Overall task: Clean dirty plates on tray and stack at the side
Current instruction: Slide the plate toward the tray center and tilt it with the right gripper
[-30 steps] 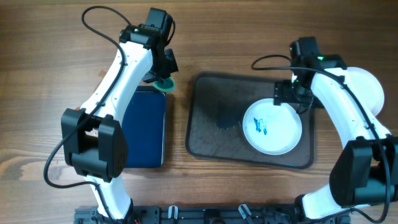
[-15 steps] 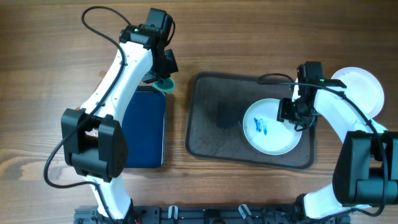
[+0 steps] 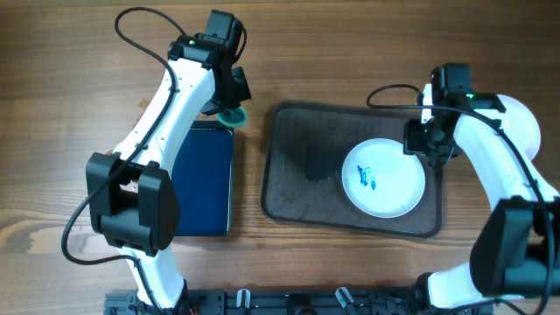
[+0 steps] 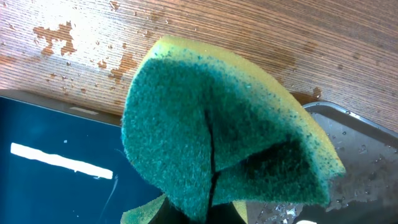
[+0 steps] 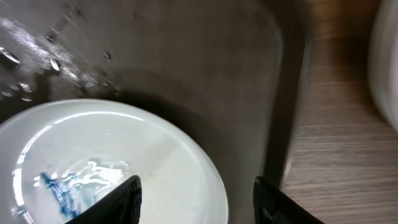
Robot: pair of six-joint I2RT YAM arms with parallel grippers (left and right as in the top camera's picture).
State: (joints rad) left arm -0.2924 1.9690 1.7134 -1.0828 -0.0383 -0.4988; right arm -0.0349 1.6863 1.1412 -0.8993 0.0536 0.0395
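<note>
One white plate [image 3: 383, 178] with a blue smear lies on the right half of the dark grey-brown tray [image 3: 302, 166]; it also shows in the right wrist view [image 5: 118, 162]. More white plate [image 3: 518, 125] lies stacked on the table to the right of the tray, partly under my right arm. My right gripper [image 3: 426, 140] is open and empty over the plate's upper right rim; its fingers [image 5: 196, 196] straddle that rim. My left gripper [image 3: 229, 105] is shut on a green and yellow sponge [image 4: 217, 130], held above the table between the two trays.
A smaller dark-blue tray [image 3: 203, 179] lies left of the big tray, under my left arm. The grey-brown tray is wet near its middle [image 3: 315, 166]. Water drops speckle the wood [image 4: 68, 37] by the sponge.
My right gripper has dipped and come back up over the plate's upper right rim. The left arm and sponge have not moved.
</note>
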